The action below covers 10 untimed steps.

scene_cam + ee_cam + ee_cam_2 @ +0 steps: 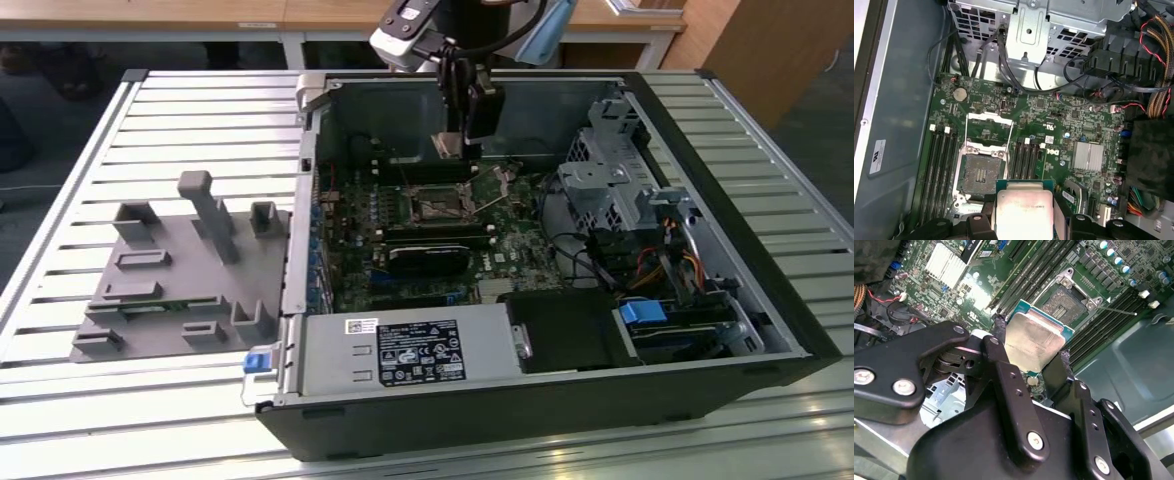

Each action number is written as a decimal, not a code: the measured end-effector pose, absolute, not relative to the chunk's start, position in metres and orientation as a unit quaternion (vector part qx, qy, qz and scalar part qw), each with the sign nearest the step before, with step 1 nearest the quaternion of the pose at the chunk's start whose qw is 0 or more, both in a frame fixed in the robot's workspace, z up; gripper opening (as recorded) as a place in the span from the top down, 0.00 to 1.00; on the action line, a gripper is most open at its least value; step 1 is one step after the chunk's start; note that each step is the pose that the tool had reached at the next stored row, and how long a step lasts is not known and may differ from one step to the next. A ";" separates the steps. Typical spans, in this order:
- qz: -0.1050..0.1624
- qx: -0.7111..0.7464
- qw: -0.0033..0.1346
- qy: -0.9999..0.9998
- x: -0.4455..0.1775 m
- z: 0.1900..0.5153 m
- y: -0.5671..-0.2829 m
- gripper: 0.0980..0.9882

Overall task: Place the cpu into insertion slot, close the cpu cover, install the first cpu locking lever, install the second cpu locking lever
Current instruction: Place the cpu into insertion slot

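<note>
My gripper (454,150) hangs inside the open computer case, above the green board and just behind the insertion slot (437,208). It is shut on the cpu (1036,342), a pale silver square chip pinched by its edges between the two black fingers (999,347). In the first wrist view the cpu (1024,210) hangs beside the insertion slot (979,172), whose dark centre is bare. The cpu cover (989,127), a thin silver frame, lies swung open beyond the slot. A thin locking lever (1119,311) sticks out free beside the insertion slot (1066,302).
Black memory slots (941,160) flank the slot on both sides. A drive cage (607,185) and cables (667,270) fill the exterior view's right side of the case. The power supply (400,350) sits at the front. A grey fixture (187,270) stands on the slatted table.
</note>
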<state>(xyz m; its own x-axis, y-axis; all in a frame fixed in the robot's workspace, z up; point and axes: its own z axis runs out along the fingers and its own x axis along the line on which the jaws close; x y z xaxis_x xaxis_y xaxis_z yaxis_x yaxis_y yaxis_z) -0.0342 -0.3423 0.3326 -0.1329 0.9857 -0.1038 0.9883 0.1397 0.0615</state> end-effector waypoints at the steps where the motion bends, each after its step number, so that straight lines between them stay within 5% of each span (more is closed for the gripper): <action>1: -0.012 0.656 0.060 0.752 -0.034 0.332 -0.342 0.50; 10: -0.017 0.656 0.065 0.752 -0.034 0.328 -0.342 0.50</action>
<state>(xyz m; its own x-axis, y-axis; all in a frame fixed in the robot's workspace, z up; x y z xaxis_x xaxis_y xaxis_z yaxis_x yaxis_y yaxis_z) -0.0342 -0.3423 0.3282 -0.1304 0.9841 -0.1207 0.9886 0.1383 0.0591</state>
